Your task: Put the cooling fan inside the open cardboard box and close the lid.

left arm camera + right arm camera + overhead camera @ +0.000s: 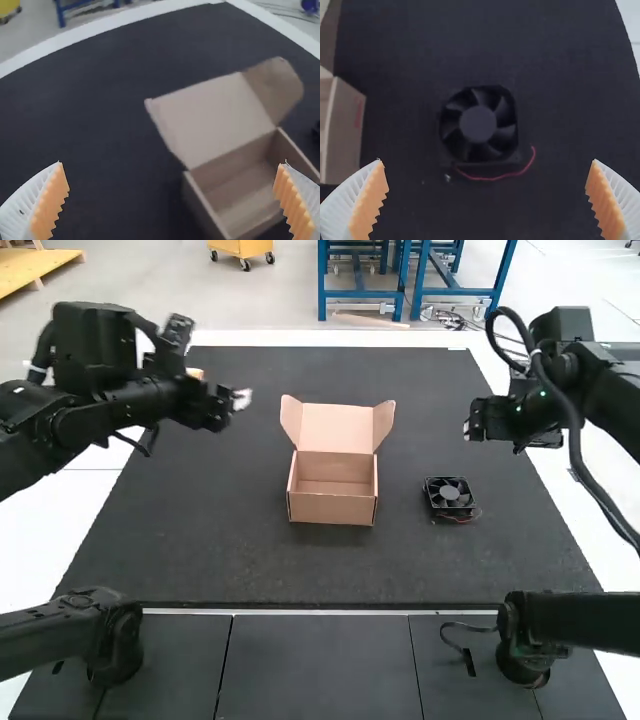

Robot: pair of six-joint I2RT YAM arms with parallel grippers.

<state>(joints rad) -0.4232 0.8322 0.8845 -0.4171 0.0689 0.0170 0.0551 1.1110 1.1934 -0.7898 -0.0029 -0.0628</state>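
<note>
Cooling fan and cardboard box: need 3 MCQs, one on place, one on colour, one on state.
1. Where is the cooling fan?
A. On the black mat, on the right arm's side of the cardboard box
B. Inside the box
C. On top of the box

2. What colour is the fan's wire?
A. Blue
B. Red
C. Yellow

3. What state is the box's lid in?
A. Shut
B. Taped down
C. Open, standing up at the far side

Answers:
1. A: the high view shows it flat on the mat, apart from the box.
2. B: the right wrist view shows a red loop at the fan's edge.
3. C: the lid stands up behind the open cavity.
</note>
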